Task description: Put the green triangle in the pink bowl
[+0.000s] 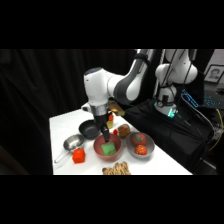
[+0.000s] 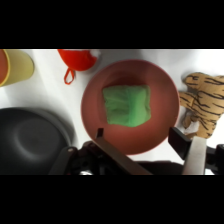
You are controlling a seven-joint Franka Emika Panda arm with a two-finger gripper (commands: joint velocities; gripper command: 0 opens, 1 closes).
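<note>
One tiger toy (image 2: pixel 202 104) visible from the side and the wrist.

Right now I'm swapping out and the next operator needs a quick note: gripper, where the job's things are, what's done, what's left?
Gripper: open, empty, over the near rim of the pink bowl.
Green triangle: lying inside the pink bowl, free of the fingers.
Done: the triangle is in the bowl.
Left: lift the arm clear; nothing else to place.
Nearby: black bowl and a tiger toy beside the pink bowl.
</note>
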